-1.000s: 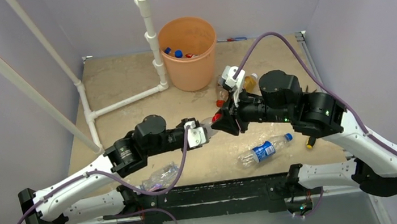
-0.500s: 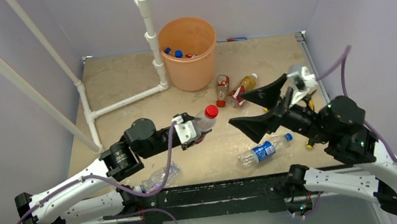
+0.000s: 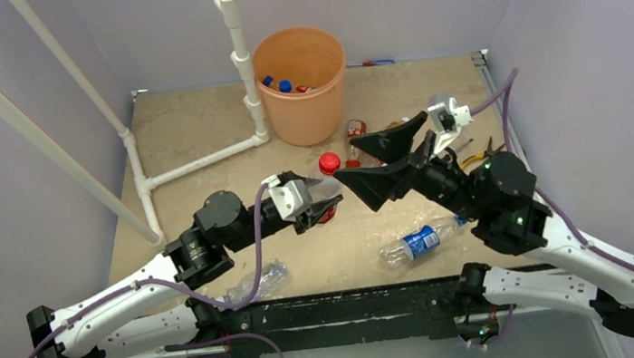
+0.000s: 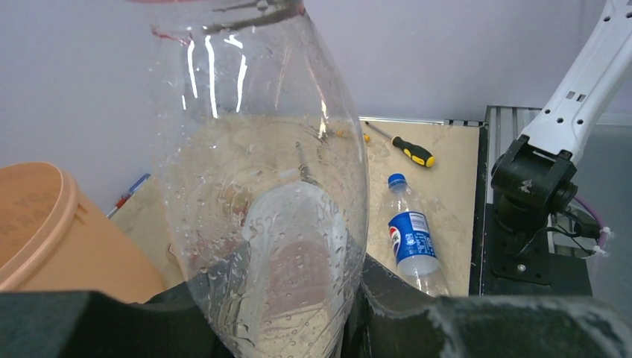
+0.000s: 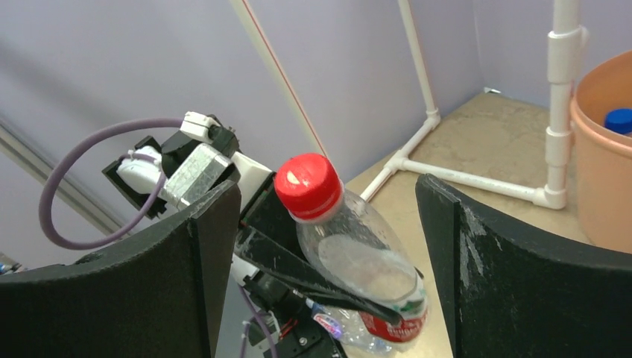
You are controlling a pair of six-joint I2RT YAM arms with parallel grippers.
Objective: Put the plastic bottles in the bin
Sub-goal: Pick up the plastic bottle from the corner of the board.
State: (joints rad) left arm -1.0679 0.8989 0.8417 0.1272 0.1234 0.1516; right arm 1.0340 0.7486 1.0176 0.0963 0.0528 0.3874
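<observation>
A clear plastic bottle with a red cap (image 3: 326, 178) is held off the tabletop (image 3: 188, 126), between the two arms and well short of the round orange plastic bin (image 3: 310, 114). The left claw (image 3: 315, 205) is clamped on its lower body, near a red label, so the cap end tilts up and stays free. The right wrist view shows why this matters. The right claw (image 3: 352, 160) has its jaws spread wide to either side of the cap and touches nothing. This looks like a pass from one arm to the other, with the neck offered as the free part to take.

Blue caps (image 3: 285, 85) showing inside the bin suggest some bottles are already in.

Others lie loose on the tabletop:
- A blue-labelled Pepsi bottle (image 3: 420, 241) lies on its side near the right arm's base.
- A crushed clear bottle (image 3: 253, 283) lies beside the left arm.
- A red-labelled bottle (image 3: 355, 129) lies just beside the bin, partly hidden by the right claw.

A white pipe frame (image 3: 242, 60) stands just left of the bin. A drop from the left would have to clear it.
</observation>
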